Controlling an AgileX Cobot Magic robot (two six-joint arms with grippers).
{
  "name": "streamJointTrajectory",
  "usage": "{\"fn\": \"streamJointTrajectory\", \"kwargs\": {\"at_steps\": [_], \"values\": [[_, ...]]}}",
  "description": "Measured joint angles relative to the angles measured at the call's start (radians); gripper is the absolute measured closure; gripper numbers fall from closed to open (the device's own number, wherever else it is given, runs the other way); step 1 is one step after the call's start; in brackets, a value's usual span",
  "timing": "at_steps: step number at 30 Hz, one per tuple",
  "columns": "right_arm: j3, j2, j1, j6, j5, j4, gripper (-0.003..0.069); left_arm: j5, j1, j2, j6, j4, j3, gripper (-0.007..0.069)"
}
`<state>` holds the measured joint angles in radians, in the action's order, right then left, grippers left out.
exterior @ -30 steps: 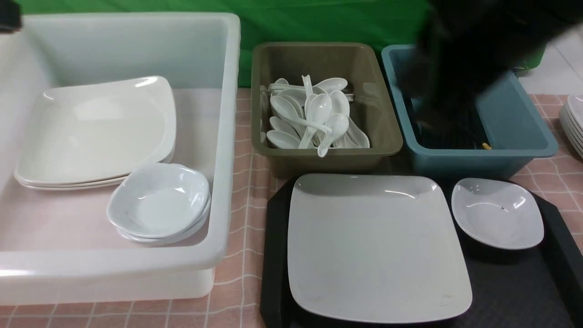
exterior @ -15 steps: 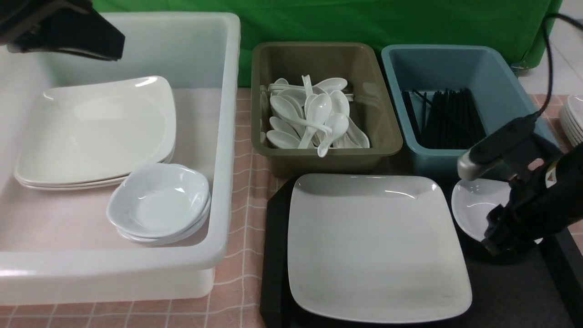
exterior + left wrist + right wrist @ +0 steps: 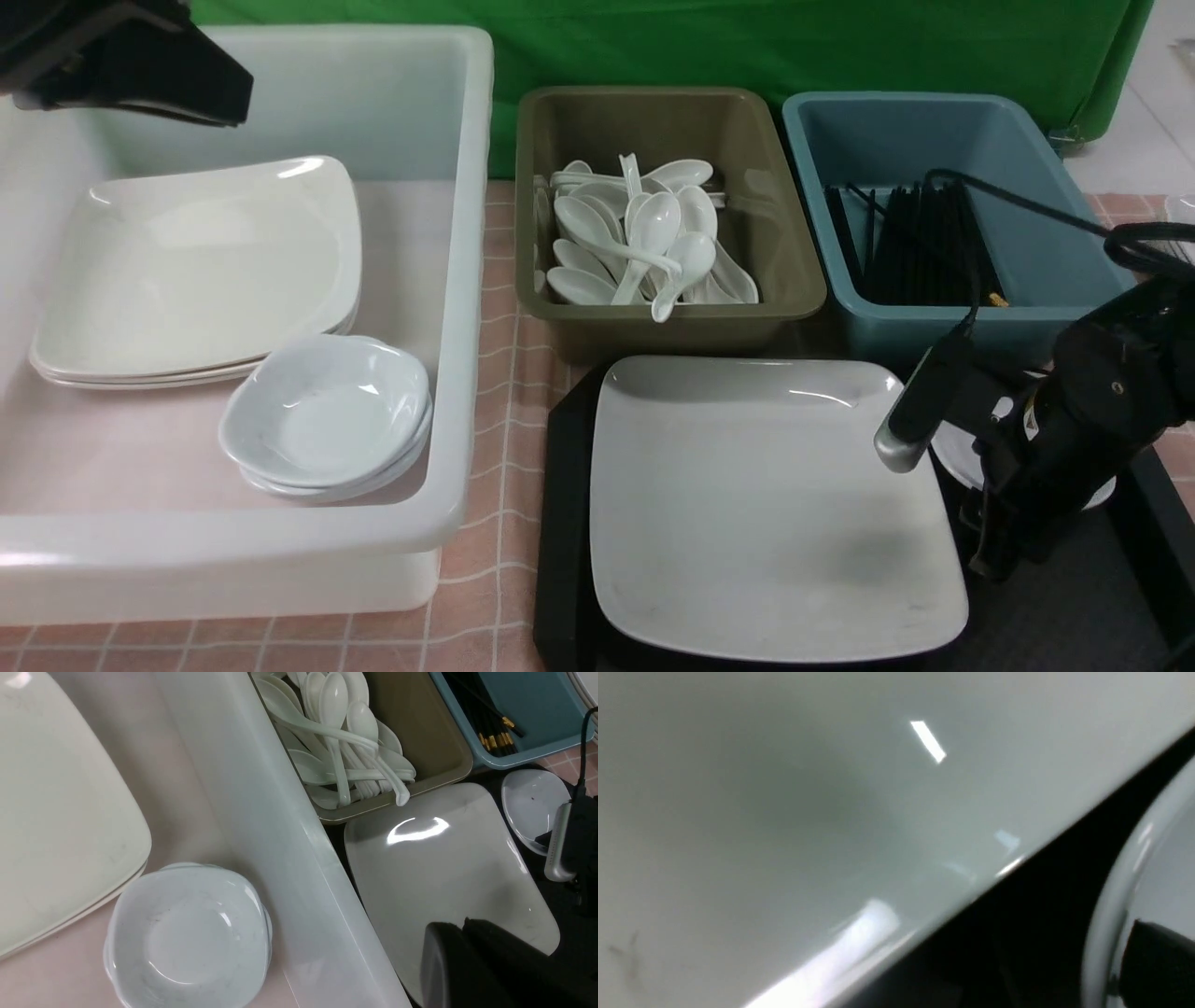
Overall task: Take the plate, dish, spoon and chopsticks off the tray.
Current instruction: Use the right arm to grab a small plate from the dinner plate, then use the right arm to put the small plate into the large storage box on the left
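Plate (image 3: 766,504) lies flat on the black tray (image 3: 560,523) and fills most of its left part. The small dish (image 3: 530,800) sits on the tray too, just beside the plate, on the right.

The right gripper (image 3: 990,560) points down, low at the dish's rim, with one finger over the dish. In its own wrist view only one black finger (image 3: 1162,961) shows, in front of the dish's rim, but this gripper is well open. I cannot tell if it is closing, or if it touches the dish. Nothing shows in its grip.

The left gripper (image 3: 460,926) is up high over the big white tub (image 3: 457,280), well away from the tray. Its two fingers are pressed together and hold nothing.

White spoons (image 3: 644,233) lie in a heap in the brown bin (image 3: 672,313) behind the tray. Black chopsticks (image 3: 920,247) lie in the blue bin (image 3: 1046,308) next to it.
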<state>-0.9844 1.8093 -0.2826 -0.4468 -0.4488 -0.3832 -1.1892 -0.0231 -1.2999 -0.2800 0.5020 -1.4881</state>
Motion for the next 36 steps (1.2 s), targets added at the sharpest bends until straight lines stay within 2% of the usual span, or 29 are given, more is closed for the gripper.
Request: {"fn": "streamJointTrajectory", "kwargs": {"at_steps": [3, 4, 5, 11, 16, 18, 20, 21, 23, 25, 27, 29, 30, 33, 36], "values": [[0.0, 0.002, 0.0, 0.0, 0.017, -0.015, 0.0356, 0.0, 0.0, 0.0, 0.001, 0.0, 0.0, 0.0606], [0.0, 0.002, 0.0, 0.0, 0.017, -0.016, 0.0378, 0.0, 0.0, 0.0, 0.001, 0.0, 0.0, 0.0606], [0.0, -0.004, 0.0, -0.003, 0.018, -0.025, 0.046, -0.001, 0.0, 0.0, 0.001, 0.0, 0.0, 0.0606], [-0.04, -0.084, -0.024, 0.005, -0.061, -0.035, 0.0587, -0.001, 0.0, 0.0, 0.001, 0.0, 0.0, 0.0606], [-0.122, -0.189, -0.068, 0.082, -0.29, -0.003, 0.0586, -0.001, 0.0, 0.0, 0.003, 0.0, 0.0, 0.0606], [-0.153, -0.218, -0.082, 0.092, -0.333, 0.013, 0.0586, -0.001, 0.0, 0.0, 0.003, -0.001, 0.0, 0.0606], [-0.222, -0.277, -0.117, 0.098, -0.392, 0.072, 0.0586, 0.004, 0.0, 0.0, 0.003, -0.008, 0.0, 0.0606], [-0.282, -0.317, -0.155, 0.088, -0.405, 0.148, 0.0586, 0.014, 0.0, 0.0, 0.003, -0.018, 0.0, 0.0606], [-0.351, -0.345, -0.216, 0.031, -0.385, 0.248, 0.0586, 0.03, 0.0, 0.0, 0.003, -0.05, 0.0, 0.0606], [-0.426, -0.346, -0.291, -0.086, -0.323, 0.425, 0.0586, 0.049, -0.016, 0.0, 0.003, -0.098, 0.0, 0.0606], [-0.46, -0.334, -0.342, -0.151, -0.289, 0.505, 0.0586, 0.055, -0.037, 0.0, 0.017, -0.105, 0.0, 0.0606], [-0.529, -0.269, -0.459, -0.244, -0.215, 0.604, 0.0586, 0.06, -0.13, 0.0, 0.028, -0.058, 0.0, 0.0606], [-0.534, -0.255, -0.477, -0.248, -0.2, 0.613, 0.0586, 0.061, -0.146, 0.0, 0.028, -0.051, 0.0, 0.0606], [-0.63, -0.092, -0.59, -0.284, -0.076, 0.635, 0.0586, 0.053, -0.286, 0.0, 0.004, 0.094, 0.0, 0.0606], [-0.714, 0.044, -0.634, -0.295, -0.037, 0.638, 0.0586, 0.031, -0.348, 0.0, -0.009, 0.148, 0.0, 0.0606]]}}
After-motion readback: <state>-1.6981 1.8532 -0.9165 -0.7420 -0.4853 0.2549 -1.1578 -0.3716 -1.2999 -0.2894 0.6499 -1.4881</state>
